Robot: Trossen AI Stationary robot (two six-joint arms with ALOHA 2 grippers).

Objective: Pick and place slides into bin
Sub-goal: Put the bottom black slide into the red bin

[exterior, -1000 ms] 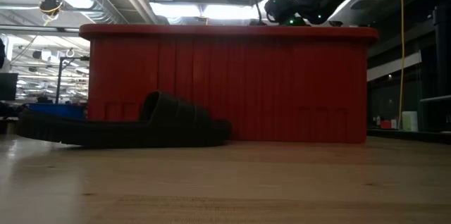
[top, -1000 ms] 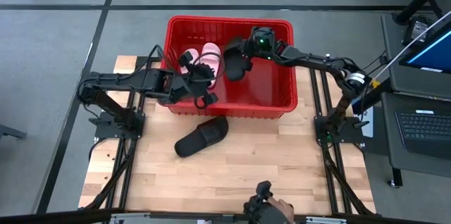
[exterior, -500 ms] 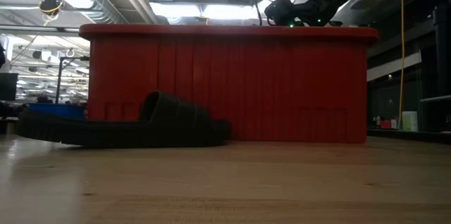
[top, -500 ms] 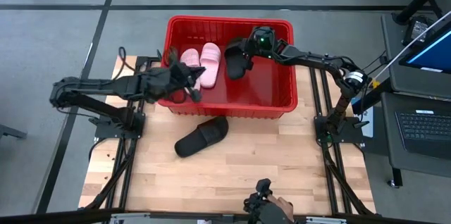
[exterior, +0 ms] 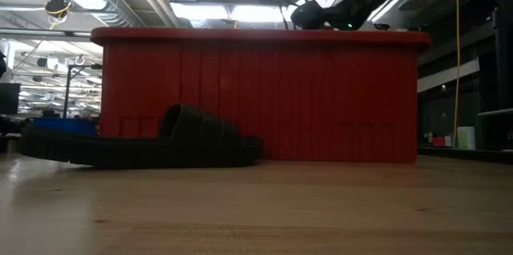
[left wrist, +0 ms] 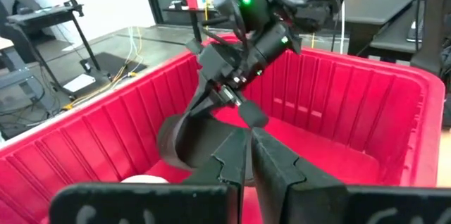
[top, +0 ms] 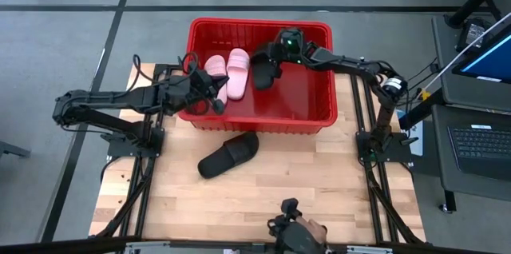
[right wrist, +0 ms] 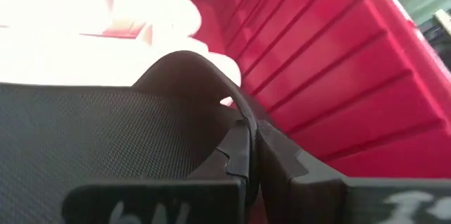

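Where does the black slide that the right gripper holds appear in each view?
High view: black slide inside the red bin, beside the pink pair.
Low view: hidden behind the bin wall.
Left wrist view: centre, under the right gripper.
Right wrist view: fills the lower left.
Shared landmark: the red bin.

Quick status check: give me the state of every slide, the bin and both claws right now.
pink slides: both lying in the bin, side by side.
black slide in the bin: gripped by its strap.
black slide on the table: lying in front of the bin, not yet picked.
bin: upright, holding three slides.
right claw: shut on the black slide's strap inside the bin.
left claw: shut, empty, at the bin's left wall.
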